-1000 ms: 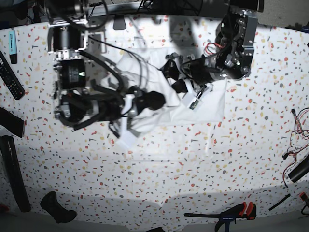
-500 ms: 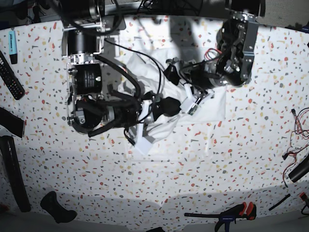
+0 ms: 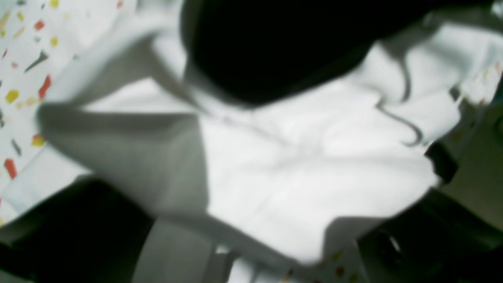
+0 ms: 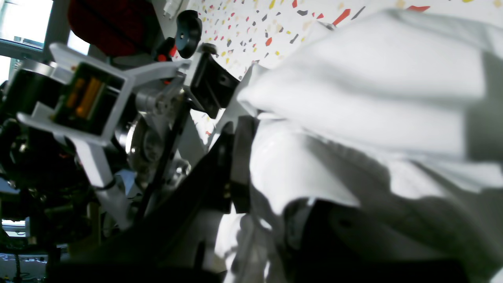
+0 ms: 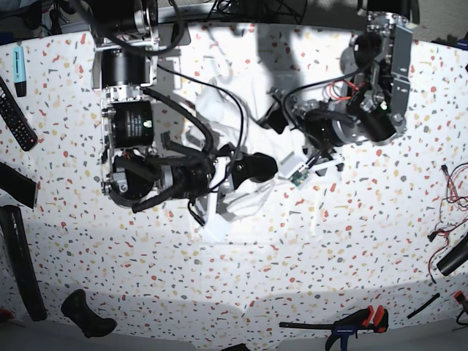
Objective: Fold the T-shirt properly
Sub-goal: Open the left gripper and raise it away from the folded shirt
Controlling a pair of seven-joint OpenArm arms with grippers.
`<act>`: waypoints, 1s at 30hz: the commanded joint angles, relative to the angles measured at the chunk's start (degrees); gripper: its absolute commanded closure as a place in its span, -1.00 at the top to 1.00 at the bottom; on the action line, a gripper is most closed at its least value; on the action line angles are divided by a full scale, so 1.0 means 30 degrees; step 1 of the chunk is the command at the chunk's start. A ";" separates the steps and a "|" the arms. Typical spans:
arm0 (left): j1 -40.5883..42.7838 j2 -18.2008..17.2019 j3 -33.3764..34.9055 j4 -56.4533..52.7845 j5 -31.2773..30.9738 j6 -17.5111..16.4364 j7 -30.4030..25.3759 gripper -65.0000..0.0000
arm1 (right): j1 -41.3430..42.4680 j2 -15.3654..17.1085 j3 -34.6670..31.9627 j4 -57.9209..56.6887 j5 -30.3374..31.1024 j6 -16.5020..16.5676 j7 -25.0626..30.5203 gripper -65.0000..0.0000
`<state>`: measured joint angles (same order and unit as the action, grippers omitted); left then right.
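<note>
- Left wrist view is blurred, close-up.
- T-shirt (image 3: 298,173) fills most of the frame: white, creased, folds running from 10 o'clock toward centre.
- Grey shaded fold of cloth at 8 o'clock, brighter panel at centre and 3 o'clock.
- Dark out-of-focus mass at 12 o'clock overlaps the cloth's upper edge; can't tell what part it is.
- More dark shapes at 7 and 5 o'clock, also unidentifiable.
- Speckled table (image 3: 19,59) shows at 10 o'clock, a sliver at 2 o'clock and at 6 o'clock under the cloth's edge.
</note>
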<state>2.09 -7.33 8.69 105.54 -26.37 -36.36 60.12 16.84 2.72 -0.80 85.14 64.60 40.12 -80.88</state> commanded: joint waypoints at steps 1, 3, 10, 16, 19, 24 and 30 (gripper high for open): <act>-0.0262 -0.0386 -0.0036 0.0386 -0.0189 0.0175 0.0007 0.20 | 0.0474 -0.0007 0.0022 0.0328 0.0525 -0.0039 0.0294 -1.00; -0.0270 -0.1144 -0.0036 0.0393 -0.0197 0.0882 0.0423 0.20 | 0.0474 -0.0007 0.0022 0.0328 0.0532 -0.0039 0.0294 -1.00; -0.0270 -0.4226 -0.0036 0.1384 -0.0204 0.2368 0.0102 0.20 | 0.0474 -0.0007 0.0022 0.0335 0.0532 -0.0039 0.0294 -1.00; 0.0197 -0.6244 -0.0036 0.1450 0.2514 0.4554 -0.0189 0.20 | 0.0466 -0.0015 0.0022 0.0328 0.0532 -0.0039 0.0294 -1.00; 0.1107 -0.6499 -0.0029 0.1443 0.4568 0.6477 -0.1042 0.20 | 0.0466 -0.0124 0.0007 0.0335 0.0590 -0.0039 0.0294 -1.00; 0.3417 -0.6207 0.0015 0.1260 0.4860 0.6783 -0.3497 0.20 | 0.0466 -0.1093 0.0007 0.0335 0.0736 -0.0039 0.0294 -1.00; 0.4073 -0.4925 0.0015 -0.0255 0.6280 0.6849 -0.4510 0.20 | 0.0466 -0.2557 0.0007 0.0328 0.0729 -0.0039 0.0294 -1.00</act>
<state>14.50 -21.78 8.91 104.33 -7.70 -16.19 46.98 16.82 -4.56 -0.80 85.14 64.62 40.14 -81.10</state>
